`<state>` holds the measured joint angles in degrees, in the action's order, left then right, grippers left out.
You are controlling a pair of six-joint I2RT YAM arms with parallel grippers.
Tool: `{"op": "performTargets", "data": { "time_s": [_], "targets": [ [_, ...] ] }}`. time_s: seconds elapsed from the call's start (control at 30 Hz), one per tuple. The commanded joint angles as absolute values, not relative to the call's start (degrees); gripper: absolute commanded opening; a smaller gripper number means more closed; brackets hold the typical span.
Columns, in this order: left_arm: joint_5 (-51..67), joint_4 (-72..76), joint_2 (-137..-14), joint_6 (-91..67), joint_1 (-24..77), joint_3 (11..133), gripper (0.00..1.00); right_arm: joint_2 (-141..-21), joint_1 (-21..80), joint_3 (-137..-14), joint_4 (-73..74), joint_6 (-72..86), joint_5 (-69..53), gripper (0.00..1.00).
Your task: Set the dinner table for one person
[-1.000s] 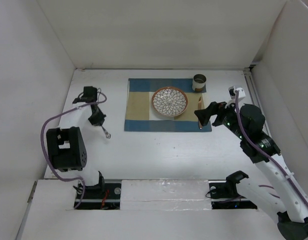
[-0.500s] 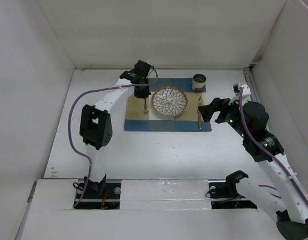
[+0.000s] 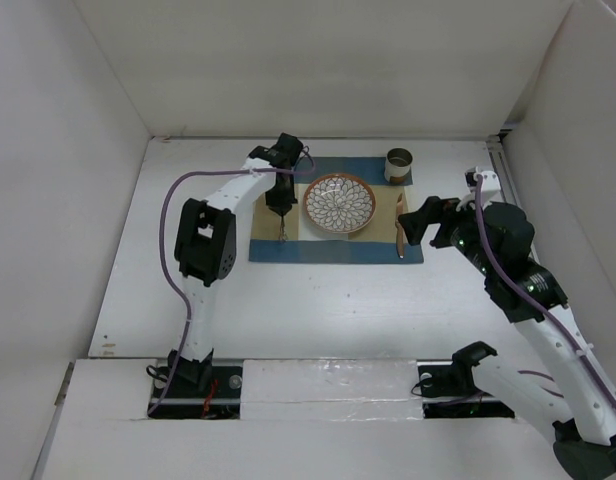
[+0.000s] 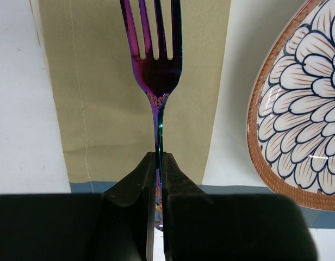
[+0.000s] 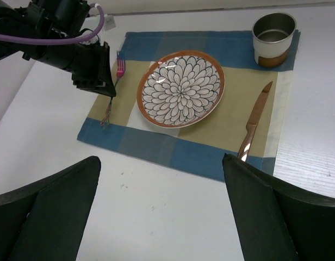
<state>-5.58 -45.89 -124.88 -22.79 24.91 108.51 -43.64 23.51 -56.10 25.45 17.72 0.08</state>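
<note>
My left gripper [image 3: 281, 210] is shut on the handle of an iridescent purple fork [image 4: 156, 60]. It holds the fork low over the left tan strip of the blue-and-tan placemat [image 3: 333, 250], just left of the flower-patterned plate [image 3: 339, 203]. The right wrist view shows the fork [image 5: 119, 67], its tines pointing to the far side, and the left gripper [image 5: 109, 89]. A copper knife [image 3: 399, 225] lies on the mat right of the plate. A metal cup [image 3: 399, 165] stands at the mat's far right corner. My right gripper [image 5: 161, 179] is open and empty, near the knife, over the white dinner table [image 3: 318, 300].
White panels wall the table on the left, back and right. The left arm [image 3: 203, 240] arches over the table's left half, with its purple cable. The placemat's near edge [image 5: 173, 152] lies ahead of my right fingers.
The left arm swung from the table's left side to the placemat with the fork, which now sits left of the plate. The right gripper drew back slightly from the knife.
</note>
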Motion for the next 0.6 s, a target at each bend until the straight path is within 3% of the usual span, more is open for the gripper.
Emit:
{"op": "performTargets", "data": {
  "time_s": [0.0,0.57],
  "targets": [
    [-6.15,-46.49,-124.01,-22.24,24.00,108.90,0.00,-43.95,23.03,-57.66,23.99,16.96,0.53,1.00],
    [-3.60,-41.04,-124.54,-23.82,22.85,101.87,0.00,-44.47,23.03,-57.13,24.52,17.49,-0.18,1.00]
  ]
}}
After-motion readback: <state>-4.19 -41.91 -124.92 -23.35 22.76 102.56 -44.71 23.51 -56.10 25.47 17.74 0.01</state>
